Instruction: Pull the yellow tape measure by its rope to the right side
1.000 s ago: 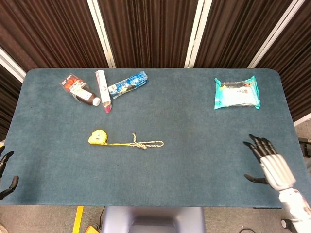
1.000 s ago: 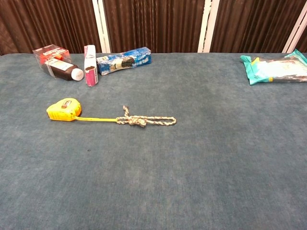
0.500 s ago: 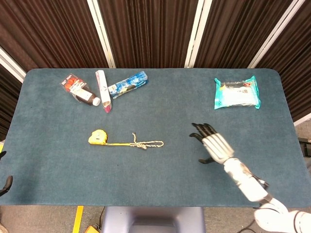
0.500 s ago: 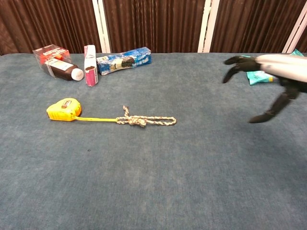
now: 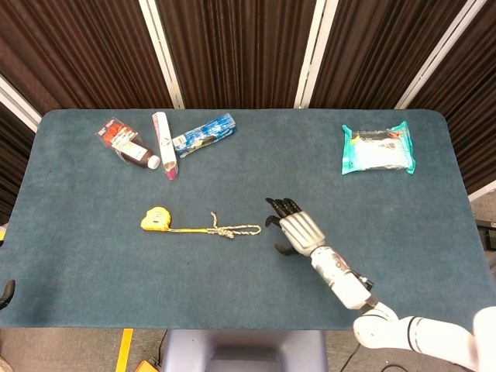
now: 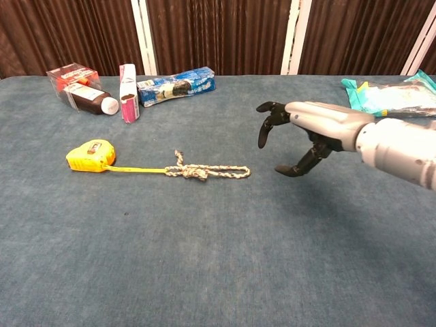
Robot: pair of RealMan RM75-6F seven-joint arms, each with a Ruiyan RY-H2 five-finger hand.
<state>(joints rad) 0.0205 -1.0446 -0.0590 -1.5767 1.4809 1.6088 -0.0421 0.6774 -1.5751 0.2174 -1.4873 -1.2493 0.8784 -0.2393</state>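
The yellow tape measure (image 5: 156,219) (image 6: 90,156) lies on the blue table, left of centre. Its yellow tape runs right to a knotted braided rope (image 5: 235,230) (image 6: 206,172) that ends in a loop. My right hand (image 5: 293,227) (image 6: 297,132) hovers just right of the rope's loop end, fingers spread and curved, thumb below, holding nothing and not touching the rope. Only a dark fingertip of my left hand (image 5: 7,290) shows at the left edge of the head view; its state is unclear.
At the back left lie a brown bottle in clear packaging (image 5: 126,143) (image 6: 82,89), a white and pink box (image 5: 164,145) (image 6: 128,92) and a blue packet (image 5: 204,133) (image 6: 176,86). A teal wipes pack (image 5: 377,149) (image 6: 387,97) lies back right.
My right hand has swept leftward from the table's right front edge to just beside the rope's loop end. The left hand has shifted slightly further out of view. Tape measure and rope have not moved.
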